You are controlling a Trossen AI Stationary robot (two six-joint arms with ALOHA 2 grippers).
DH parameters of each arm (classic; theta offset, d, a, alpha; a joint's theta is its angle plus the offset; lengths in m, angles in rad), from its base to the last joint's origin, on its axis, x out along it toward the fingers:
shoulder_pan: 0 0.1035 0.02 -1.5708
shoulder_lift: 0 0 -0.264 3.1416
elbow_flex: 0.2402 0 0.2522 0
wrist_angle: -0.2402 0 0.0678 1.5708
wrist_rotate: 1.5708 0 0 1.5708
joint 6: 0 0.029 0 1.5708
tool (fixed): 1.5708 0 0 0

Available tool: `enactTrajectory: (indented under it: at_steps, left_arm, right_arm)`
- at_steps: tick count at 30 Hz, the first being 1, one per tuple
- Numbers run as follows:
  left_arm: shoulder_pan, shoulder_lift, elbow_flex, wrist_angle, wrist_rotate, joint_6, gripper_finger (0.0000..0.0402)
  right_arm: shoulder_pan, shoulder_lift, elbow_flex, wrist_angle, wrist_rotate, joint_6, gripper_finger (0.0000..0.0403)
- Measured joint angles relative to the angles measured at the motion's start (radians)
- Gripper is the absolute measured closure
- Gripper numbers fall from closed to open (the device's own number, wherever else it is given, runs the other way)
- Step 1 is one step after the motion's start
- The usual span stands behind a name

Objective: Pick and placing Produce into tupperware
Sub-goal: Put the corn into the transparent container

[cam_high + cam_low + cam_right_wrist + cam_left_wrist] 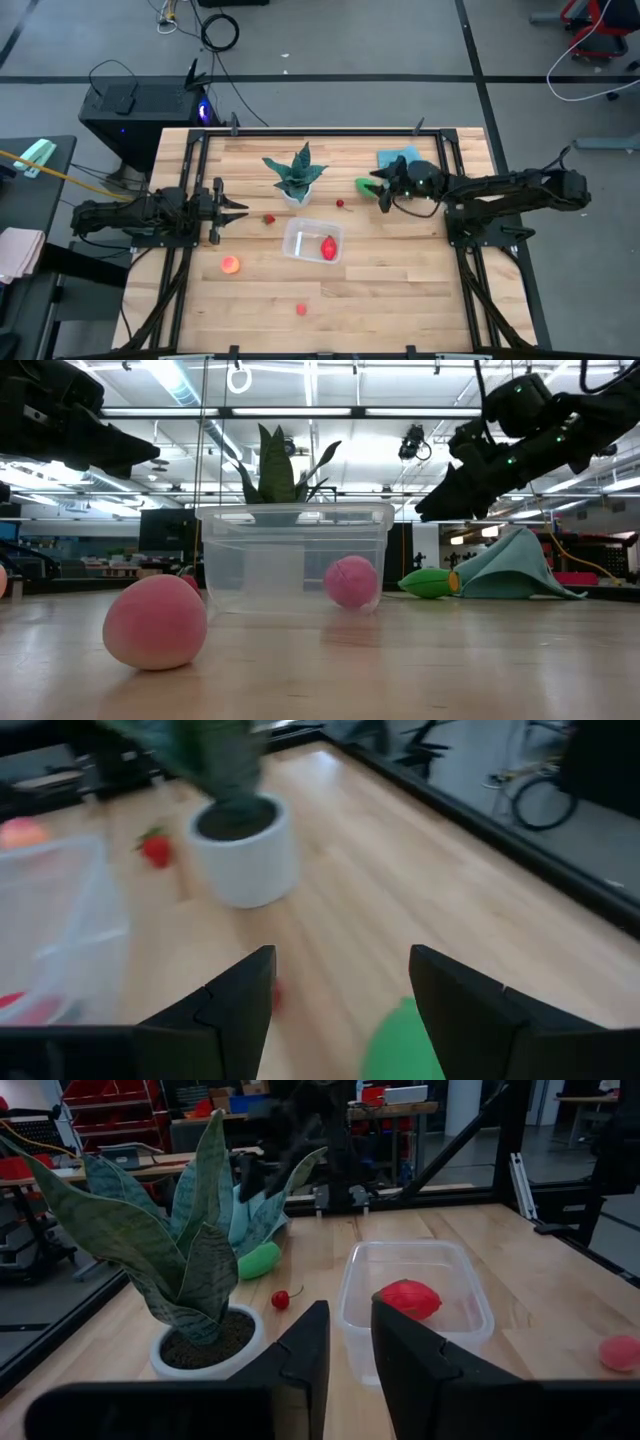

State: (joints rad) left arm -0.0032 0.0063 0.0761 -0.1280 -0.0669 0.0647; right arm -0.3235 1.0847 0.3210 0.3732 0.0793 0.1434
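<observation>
The clear tub (313,241) stands mid-table with one red toy (329,247) inside, also seen in the left wrist view (408,1298). A green oval (365,186) lies on the wood beside the blue cloth. An orange-yellow round one (230,265) and small red ones (269,219) (340,204) (301,309) lie scattered on the table. My right gripper (381,191) hovers open just above the green oval (405,1045), its fingers apart on either side, clear of it. My left gripper (236,210) waits at the table's left, open by a narrow gap (350,1370).
A potted spiky plant (297,175) stands in a white pot just beyond the tub, between the two grippers. The blue cloth (398,158) lies bunched near the far edge behind the green oval. Bare wood stretches along the near side of the table (400,310).
</observation>
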Motion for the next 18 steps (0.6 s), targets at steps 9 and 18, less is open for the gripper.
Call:
enactTrajectory:
  at_steps: [9, 18]
  left_arm:
    - [0.0, 0.0, 0.0, 0.0, 0.0, 0.001, 0.0315]
    - [0.0, 0.0, 0.0, 0.0, 0.0, 0.01, 0.032]
  right_arm:
    - [-0.185, 0.0, 0.0, -0.009, -0.12, -0.013, 0.0167]
    - [-0.261, 0.002, 0.001, -0.099, -0.244, -0.05, 0.0147]
